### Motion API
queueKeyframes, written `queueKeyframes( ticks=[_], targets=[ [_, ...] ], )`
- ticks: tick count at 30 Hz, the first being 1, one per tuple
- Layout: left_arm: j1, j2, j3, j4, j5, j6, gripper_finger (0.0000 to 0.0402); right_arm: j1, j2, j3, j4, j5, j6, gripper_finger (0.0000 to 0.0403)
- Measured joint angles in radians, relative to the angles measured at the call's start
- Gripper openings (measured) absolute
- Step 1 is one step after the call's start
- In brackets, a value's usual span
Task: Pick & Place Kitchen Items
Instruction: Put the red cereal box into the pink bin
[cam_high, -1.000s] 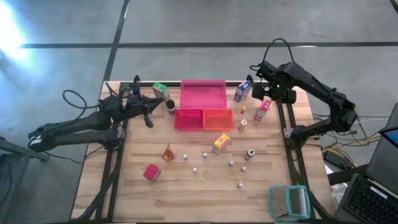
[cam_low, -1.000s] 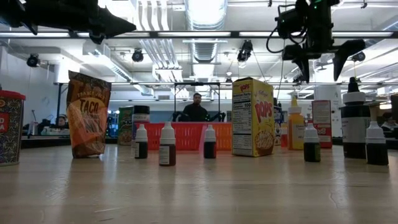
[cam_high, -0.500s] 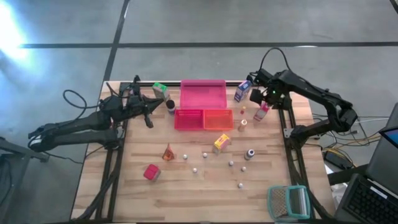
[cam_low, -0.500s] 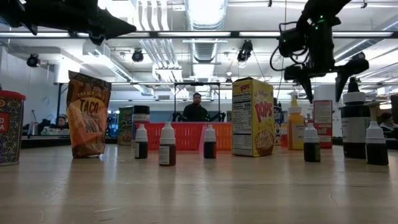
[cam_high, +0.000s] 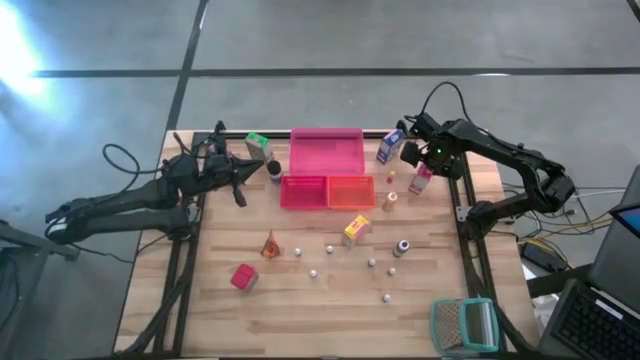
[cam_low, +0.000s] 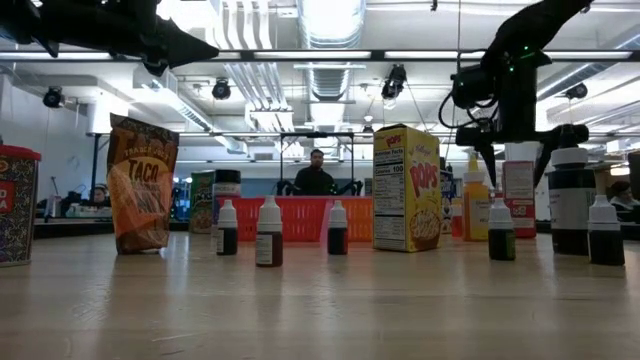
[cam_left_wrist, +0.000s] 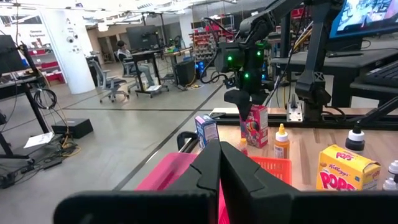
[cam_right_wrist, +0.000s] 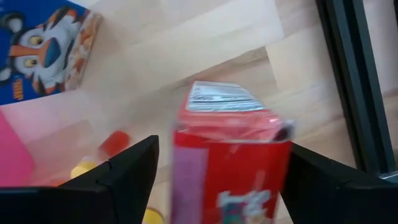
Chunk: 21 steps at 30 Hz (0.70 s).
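A red-and-pink carton stands upright on its base at the table's far right. My right gripper points down over it, open, with one finger on either side of the carton's top; no touch shows. A blue carton stands just beyond it. My left gripper is shut on nothing and is held level above the table's far left. Yellow, green and red cartons, an orange bag and small bottles stand scattered on the table.
A pink tray, a red tray and an orange tray sit at the far middle. Small white-capped bottles dot the near middle. A teal-framed mesh thing lies at the near right corner. A yellow bottle stands near the carton.
My right gripper has come down over the red-and-pink carton, shifting slightly toward the table's left, and has stayed open; its fingers now flank the carton's top. The carton has not moved.
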Motion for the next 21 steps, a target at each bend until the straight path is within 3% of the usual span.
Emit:
queueKeyframes(
  ticks=[11, 21],
  targets=[
    [0.0, 0.0, 0.0, -0.003, 0.0, 0.0, 0.001, 0.0, 0.0, -0.069, 0.073, 0.0, -0.019, 0.0316],
    [0.0, 0.0, 0.0, -0.008, 0.0, -0.007, 0.001, 0.001, 0.0, -0.122, 0.132, 0.001, -0.022, 0.026]
  ],
)
